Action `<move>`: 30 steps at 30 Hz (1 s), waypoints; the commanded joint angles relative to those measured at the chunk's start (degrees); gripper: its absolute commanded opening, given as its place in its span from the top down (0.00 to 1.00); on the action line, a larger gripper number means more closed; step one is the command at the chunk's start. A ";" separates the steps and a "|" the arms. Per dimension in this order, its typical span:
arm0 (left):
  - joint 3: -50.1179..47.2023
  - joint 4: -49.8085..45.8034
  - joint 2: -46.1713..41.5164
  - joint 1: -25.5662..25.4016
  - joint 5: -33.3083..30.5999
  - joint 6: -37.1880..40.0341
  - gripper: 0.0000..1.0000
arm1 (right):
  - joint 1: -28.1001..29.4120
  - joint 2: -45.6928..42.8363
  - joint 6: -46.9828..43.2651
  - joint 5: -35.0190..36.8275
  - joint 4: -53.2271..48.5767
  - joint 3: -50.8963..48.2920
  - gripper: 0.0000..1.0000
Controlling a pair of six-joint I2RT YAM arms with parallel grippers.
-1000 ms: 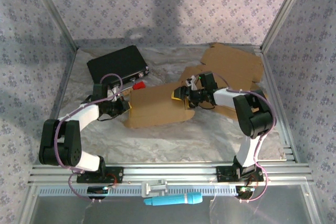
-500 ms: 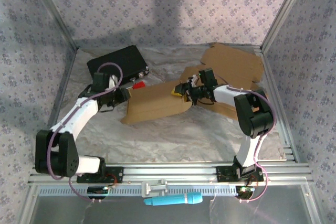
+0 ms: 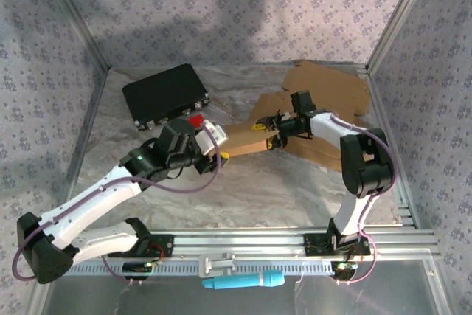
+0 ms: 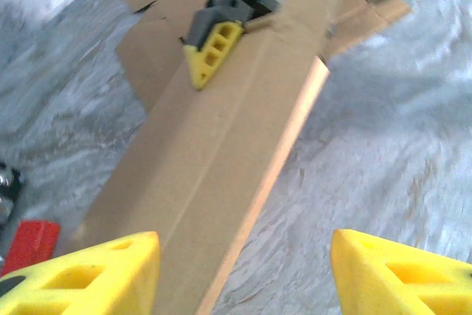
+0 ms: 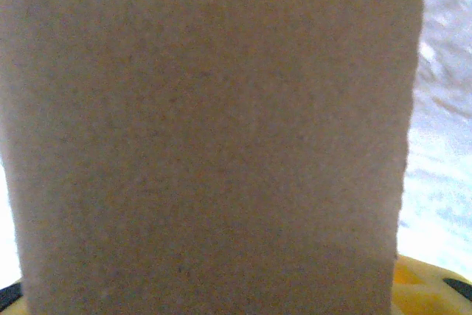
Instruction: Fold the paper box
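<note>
**Item 1: box** (image 3: 247, 140). A flattened brown cardboard sleeve. We find it between the two grippers, tilted up on one long edge as far as we can judge. Its long axis runs left to right, from one gripper to the other.

**Item 2: right gripper** (image 3: 264, 128). It sits at the box's right end. We see one yellow finger (image 4: 212, 48) pressed flat on the box's face, and its mate shows at the box's front right end. We judge the jaws partly closed and clamped on that end.

**Item 3: left gripper** (image 4: 254, 274). It sits at the box's left end. The jaws stand wide apart and hold nothing. The box's end lies just ahead of them, closer to the tip on the red piece's side.

**Item 4: sundries.**
- Black case (image 3: 165, 94), behind and left of the box.
- Red piece (image 3: 195, 119), just off the box's left end.
- Loose cardboard (image 3: 332, 86), behind the box's right end.

**Relation of note.** The box stretches lengthwise straight away from the open left jaws, so the left arm is nearer the free end. We judge that the next move calls for those jaws to close across the thin near end while the right gripper holds the far end. The panel is slim and may slip or buckle.
</note>
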 commanded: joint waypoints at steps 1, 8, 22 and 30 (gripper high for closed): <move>2.25 -6.22 1.00 -2.45 -3.30 15.13 0.33 | -0.54 -1.24 3.15 -0.61 -14.95 0.72 0.53; 2.71 -8.38 2.64 -3.82 -7.70 26.14 0.28 | -0.70 -3.81 3.22 -1.59 -24.34 -0.10 0.49; 1.59 -10.23 5.04 -4.66 -5.53 31.79 0.28 | -0.76 -5.11 7.00 -1.98 -25.82 -6.38 0.48; 0.01 -9.11 7.99 -4.36 -4.85 32.58 0.30 | -1.86 -2.58 6.68 -0.19 -26.11 -7.45 0.43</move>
